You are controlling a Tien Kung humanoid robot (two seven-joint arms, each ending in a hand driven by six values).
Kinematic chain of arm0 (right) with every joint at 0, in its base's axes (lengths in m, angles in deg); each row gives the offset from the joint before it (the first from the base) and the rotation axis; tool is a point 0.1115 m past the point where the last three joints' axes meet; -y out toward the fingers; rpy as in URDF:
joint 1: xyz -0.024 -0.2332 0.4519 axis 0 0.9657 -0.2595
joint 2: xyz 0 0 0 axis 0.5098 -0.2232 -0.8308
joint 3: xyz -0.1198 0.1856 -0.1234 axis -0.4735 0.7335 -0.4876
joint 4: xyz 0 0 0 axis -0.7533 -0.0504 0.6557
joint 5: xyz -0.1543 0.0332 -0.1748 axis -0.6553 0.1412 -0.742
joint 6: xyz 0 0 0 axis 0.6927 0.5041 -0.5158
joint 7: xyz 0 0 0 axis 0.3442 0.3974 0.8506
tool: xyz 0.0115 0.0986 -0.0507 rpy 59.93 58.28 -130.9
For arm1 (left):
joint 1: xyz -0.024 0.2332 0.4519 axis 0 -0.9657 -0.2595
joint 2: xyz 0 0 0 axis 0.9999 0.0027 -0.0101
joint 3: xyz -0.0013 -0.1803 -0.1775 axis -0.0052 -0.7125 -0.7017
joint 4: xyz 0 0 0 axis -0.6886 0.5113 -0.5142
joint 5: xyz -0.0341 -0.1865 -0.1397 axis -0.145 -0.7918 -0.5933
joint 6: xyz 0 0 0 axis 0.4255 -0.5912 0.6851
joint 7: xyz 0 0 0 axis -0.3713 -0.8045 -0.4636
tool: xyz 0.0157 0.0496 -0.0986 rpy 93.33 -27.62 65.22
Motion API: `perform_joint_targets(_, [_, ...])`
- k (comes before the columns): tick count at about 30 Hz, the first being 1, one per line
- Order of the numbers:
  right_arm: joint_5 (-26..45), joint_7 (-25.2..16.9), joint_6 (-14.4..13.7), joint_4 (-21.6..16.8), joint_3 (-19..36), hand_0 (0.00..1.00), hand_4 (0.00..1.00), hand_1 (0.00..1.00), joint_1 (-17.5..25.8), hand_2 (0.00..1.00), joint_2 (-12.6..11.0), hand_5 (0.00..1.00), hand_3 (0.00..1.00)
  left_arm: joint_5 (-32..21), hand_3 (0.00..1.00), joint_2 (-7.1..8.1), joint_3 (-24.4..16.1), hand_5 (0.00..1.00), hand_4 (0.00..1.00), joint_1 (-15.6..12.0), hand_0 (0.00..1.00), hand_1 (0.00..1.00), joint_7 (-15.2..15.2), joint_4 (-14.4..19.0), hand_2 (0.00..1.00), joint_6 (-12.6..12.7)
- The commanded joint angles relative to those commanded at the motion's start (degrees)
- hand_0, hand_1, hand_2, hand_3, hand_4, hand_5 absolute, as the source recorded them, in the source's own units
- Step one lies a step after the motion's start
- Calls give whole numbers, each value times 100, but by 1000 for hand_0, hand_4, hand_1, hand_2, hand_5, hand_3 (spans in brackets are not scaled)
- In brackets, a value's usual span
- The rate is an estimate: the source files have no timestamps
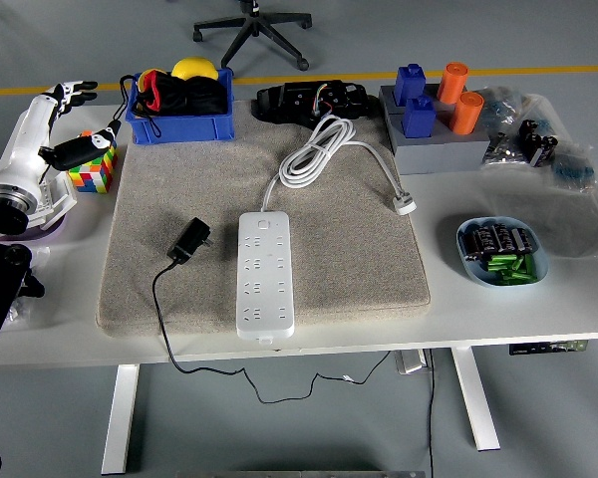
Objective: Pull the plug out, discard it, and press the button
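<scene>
Setting: we see a robotics lab.
Evidence: white tabletop [538, 309] with parts bin [177, 124], grey floor with yellow line [309, 78], office chair [251, 27].

Bare mat [354, 254] is lying open right of the power strip [263, 271]; the black adapter [190, 240] and its cord [160, 309] are crowding its left.
</scene>
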Motion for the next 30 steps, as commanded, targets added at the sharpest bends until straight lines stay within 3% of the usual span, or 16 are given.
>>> perform_joint_targets(9, [4,-20,-8,0,19,740,660,660,130,645,10,473,612,18,817,-45,-9,137,709,-149,863,850,-7,51,780,-2])
perform_joint_targets(30, [34,-25,6,0,5,739,660,661,163,645,8,473,613,-14,817,-42,32,131,707,-167,859,838,-14,54,773,-9])
